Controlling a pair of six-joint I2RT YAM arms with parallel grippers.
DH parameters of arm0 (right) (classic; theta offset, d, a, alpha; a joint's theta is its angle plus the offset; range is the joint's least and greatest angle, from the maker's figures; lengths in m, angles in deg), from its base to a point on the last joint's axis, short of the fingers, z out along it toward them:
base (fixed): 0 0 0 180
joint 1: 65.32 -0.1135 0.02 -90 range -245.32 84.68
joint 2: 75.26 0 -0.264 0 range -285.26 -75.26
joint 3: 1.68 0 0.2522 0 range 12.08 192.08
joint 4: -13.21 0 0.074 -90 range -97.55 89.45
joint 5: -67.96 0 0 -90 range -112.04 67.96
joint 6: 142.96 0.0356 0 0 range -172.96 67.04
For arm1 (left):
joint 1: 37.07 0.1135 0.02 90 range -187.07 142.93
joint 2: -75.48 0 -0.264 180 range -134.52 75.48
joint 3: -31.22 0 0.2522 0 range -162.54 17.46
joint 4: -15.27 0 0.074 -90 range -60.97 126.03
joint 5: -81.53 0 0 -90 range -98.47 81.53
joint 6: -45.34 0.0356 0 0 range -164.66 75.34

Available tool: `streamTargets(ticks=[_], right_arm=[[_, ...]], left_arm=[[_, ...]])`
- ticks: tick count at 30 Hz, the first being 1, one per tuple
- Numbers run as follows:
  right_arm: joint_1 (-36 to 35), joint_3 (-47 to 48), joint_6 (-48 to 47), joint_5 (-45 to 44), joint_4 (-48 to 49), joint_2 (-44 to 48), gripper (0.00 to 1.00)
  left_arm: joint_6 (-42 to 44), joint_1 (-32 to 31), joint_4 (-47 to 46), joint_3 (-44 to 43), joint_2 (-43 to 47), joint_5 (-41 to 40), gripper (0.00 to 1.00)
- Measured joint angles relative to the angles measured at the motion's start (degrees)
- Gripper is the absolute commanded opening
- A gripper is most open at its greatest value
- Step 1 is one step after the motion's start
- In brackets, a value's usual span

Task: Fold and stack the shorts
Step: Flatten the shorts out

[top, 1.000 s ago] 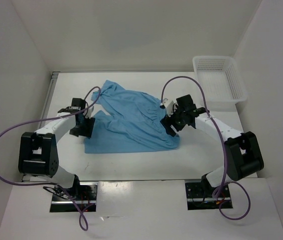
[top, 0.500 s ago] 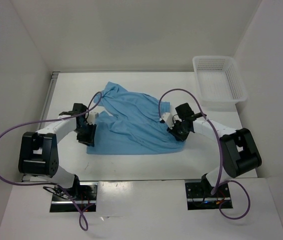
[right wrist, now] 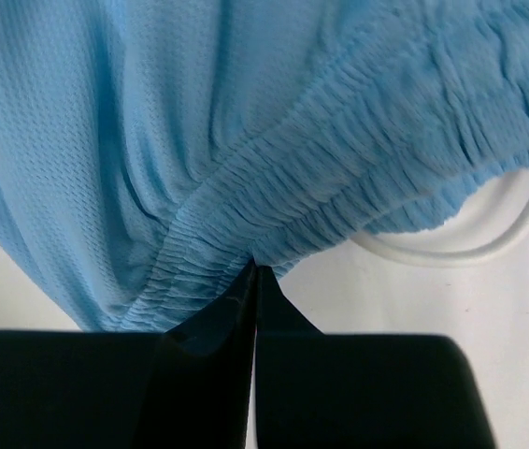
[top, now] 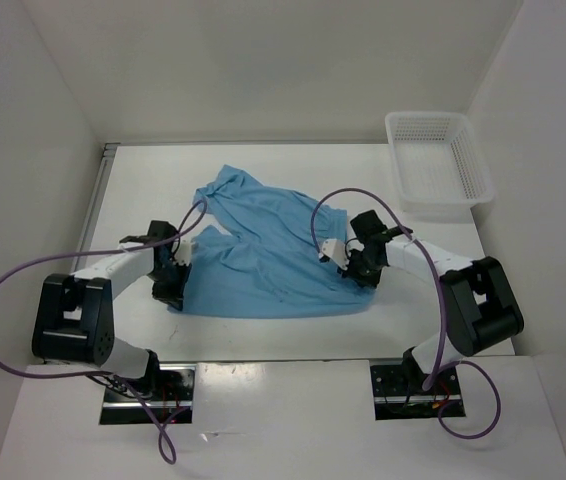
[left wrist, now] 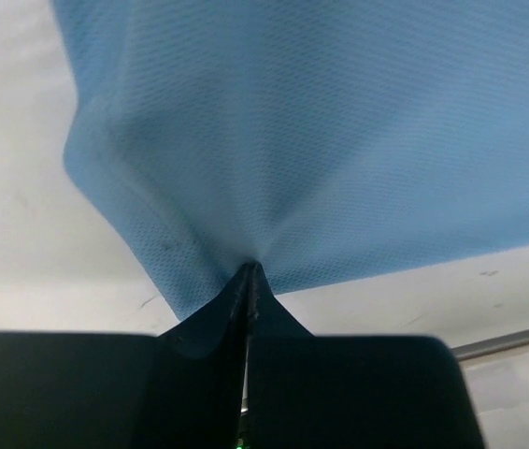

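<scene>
Shorts [top: 263, 255] span from left gripper [top: 171, 285] to right gripper [top: 359, 272]

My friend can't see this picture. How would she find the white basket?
Start at the white table that fills the middle of the overhead view and go to its far right corner. The basket sits there, a shallow white tray with mesh sides. Unlike the soft blue shorts spread in the middle, it is stiff, white and holds nothing.
</scene>
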Motion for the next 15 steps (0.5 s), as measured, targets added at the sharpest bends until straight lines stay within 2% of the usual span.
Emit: streamTargets(ticks=[2,8,10,11,13,14,15], right_arm=[[-0.5,-0.3,-1.7,-0.7,-0.8,0.2,0.0],[-1.2,-2.2,-4.4,-3.5,-1.4,1.2,0.17],[-1.2,-2.6,-4.8,-3.9,-1.9,1.6,0.3],[-1.4,-3.0,-5.1,-4.4,-2.3,1.9,0.46],[-2.8,-4.4,-5.9,-6.0,-2.6,3.0,0.53],[-3.9,-5.3,-6.3,-7.1,-2.5,4.1,0.62],[-5.0,-6.0,-6.4,-7.8,-2.7,4.9,0.65]], left_arm=[[0.0,-0.3,0.1,1.6,2.0,-2.2,0.0],[0.0,-2.9,0.0,3.6,4.8,-7.1,0.0],[0.0,-3.7,-0.3,4.8,6.1,-8.9,0.0],[0.0,-4.3,-0.4,5.3,6.8,-10.0,0.0],[0.1,-5.6,-0.7,6.1,7.8,-11.8,0.01],[0.1,-6.3,-0.8,6.4,8.1,-12.6,0.03],[0.1,-6.8,-0.9,6.5,8.3,-13.2,0.11]])
